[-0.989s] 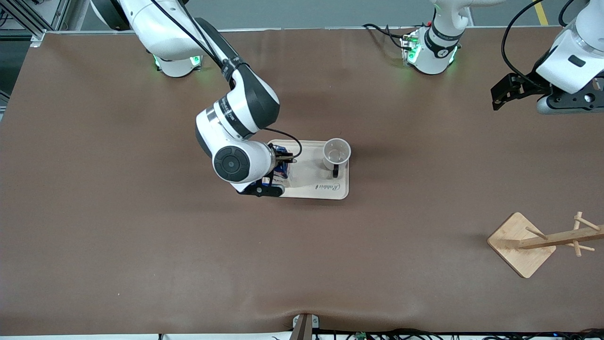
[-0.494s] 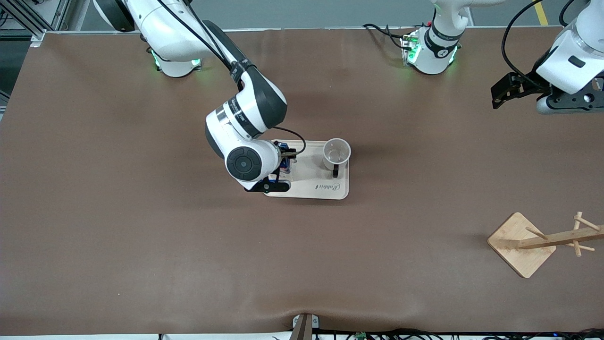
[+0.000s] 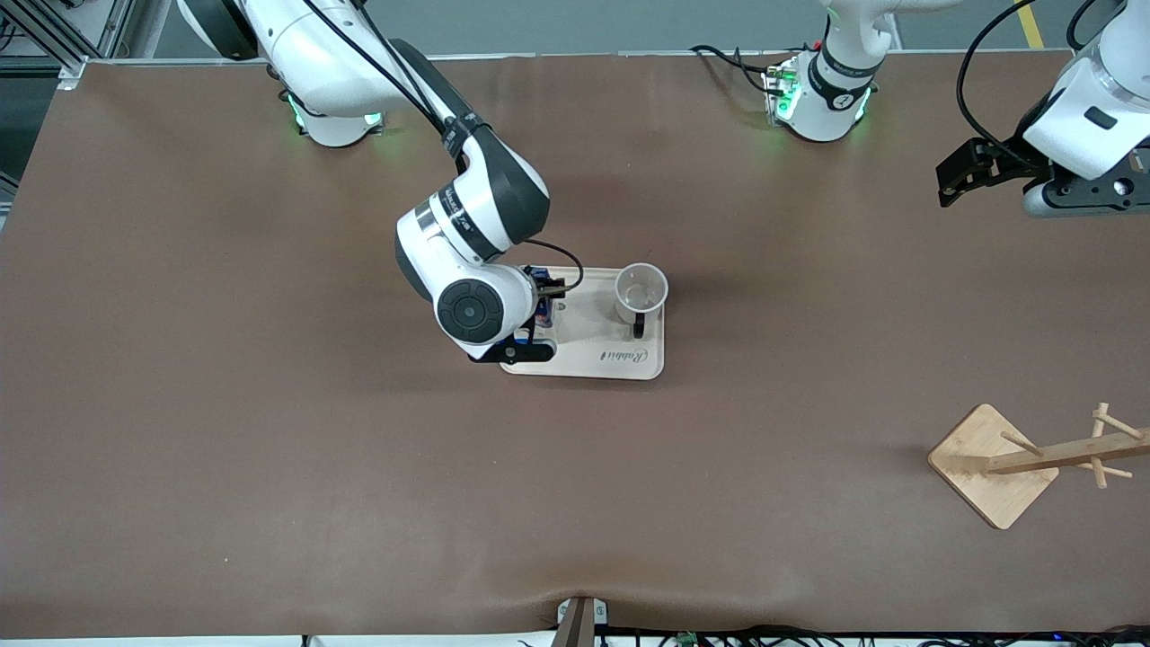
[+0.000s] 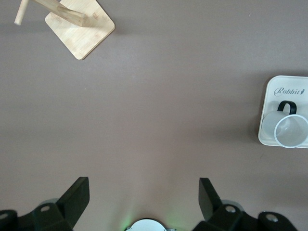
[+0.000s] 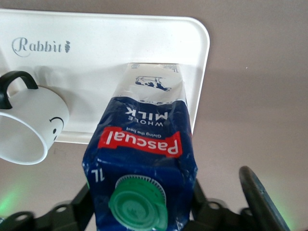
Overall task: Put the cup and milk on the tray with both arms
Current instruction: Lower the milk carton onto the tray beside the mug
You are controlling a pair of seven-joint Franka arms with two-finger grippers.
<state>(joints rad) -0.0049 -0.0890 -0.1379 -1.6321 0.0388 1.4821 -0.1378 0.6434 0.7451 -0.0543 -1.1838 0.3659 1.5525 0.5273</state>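
Comparing with a second ago, we see the right gripper has carried the milk farther onto the tray and set it upright beside the cup, toward the right arm's end. Its fingers now look spread off the carton's sides, so we judge the milk released. Both things stand on the tray. The left gripper waits over bare desk well away from the tray, fingers spread wide and empty.

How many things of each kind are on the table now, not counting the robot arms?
Cup: 1
Milk carton: 1
Tray: 1
Wooden rack: 1
Total: 4
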